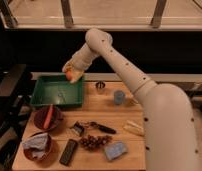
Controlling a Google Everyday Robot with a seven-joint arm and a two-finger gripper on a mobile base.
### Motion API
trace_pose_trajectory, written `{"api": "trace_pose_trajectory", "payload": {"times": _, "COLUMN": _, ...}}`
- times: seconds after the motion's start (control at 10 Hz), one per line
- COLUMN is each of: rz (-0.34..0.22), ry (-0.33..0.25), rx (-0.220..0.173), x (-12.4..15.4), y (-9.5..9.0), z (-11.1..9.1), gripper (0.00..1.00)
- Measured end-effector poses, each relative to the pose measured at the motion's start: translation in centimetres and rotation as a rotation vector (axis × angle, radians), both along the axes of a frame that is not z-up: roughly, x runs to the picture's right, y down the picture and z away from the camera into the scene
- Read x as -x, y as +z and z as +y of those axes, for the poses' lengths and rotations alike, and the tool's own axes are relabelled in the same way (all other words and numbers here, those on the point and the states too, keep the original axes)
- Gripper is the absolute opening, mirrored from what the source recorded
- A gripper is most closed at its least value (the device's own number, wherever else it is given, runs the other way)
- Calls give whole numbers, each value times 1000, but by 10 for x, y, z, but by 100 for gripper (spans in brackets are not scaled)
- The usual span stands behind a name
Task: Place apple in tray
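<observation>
Clearly the point that matters is how the apple (70, 76) sits against the tray (46, 91): the fruit hangs just under the gripper (70, 71), whose jaws are closed on it, and in the camera view it lies over the tray's far rim, towards the right-hand far corner and not over the middle of the green floor. The arm (125, 67) reaches in from the right, over the table (110, 114), and bends down at the wrist, so the gripper points downward and leftward with the apple at its lower tip. How high the apple hangs above the rim cannot be told from this one view; it may be well clear or close.

Judging by this, the carry is nearly over and the release is the step ahead. The tray's open floor lies to the left of the jaws and nearer the camera, so a short move that way before lowering would put the fruit safely inside. Let go where it hangs, a round apple could strike the flared wall and roll out at the back. The bowl holding the carrot (49, 115) and the grape bunch (94, 142) stand well apart from the drop
</observation>
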State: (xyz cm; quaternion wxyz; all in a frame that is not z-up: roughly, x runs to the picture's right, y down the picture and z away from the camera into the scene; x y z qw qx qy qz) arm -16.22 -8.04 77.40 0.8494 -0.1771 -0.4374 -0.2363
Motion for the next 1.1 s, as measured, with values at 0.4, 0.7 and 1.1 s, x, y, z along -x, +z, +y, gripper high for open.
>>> {"api": "trace_pose_trajectory", "payload": {"times": 0.4, "rz": -67, "ry": -30, "rx": 67, "x": 29, "y": 63, "z": 38, "gripper": 0}}
{"api": "trace_pose_trajectory", "payload": {"times": 0.7, "rz": -54, "ry": -54, "rx": 126, "x": 34, "y": 98, "z": 73, "gripper": 17}}
{"api": "trace_pose_trajectory", "payload": {"times": 1.1, "rz": -17, "ry": -40, "rx": 191, "x": 31, "y": 118, "z": 100, "gripper": 57}}
